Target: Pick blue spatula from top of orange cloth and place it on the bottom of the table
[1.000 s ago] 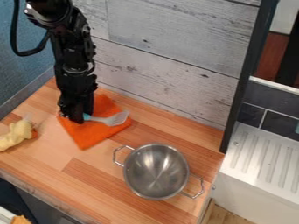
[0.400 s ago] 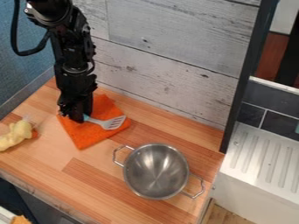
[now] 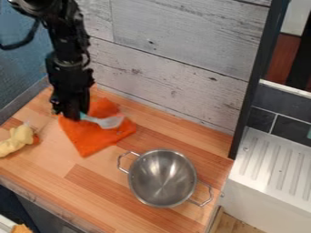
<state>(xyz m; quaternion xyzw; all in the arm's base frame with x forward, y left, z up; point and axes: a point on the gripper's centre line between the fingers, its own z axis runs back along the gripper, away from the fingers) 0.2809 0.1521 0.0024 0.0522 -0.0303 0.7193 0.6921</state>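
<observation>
Camera view: my gripper (image 3: 73, 114) is closed on the blue handle of the spatula (image 3: 112, 122), slotted pale flat head over rumpled orange cloth (image 3: 88, 140). Shiny round metal pot (image 3: 162, 178), two wire handles, blocks part of the lower wood-strip table (image 3: 100, 182); lumpy yellow item (image 3: 17, 141) at left edge.

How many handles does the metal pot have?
2. One handle is at the pot's upper left in the picture, toward the orange cloth; the other handle is at its lower right. Neither is hidden.
</observation>
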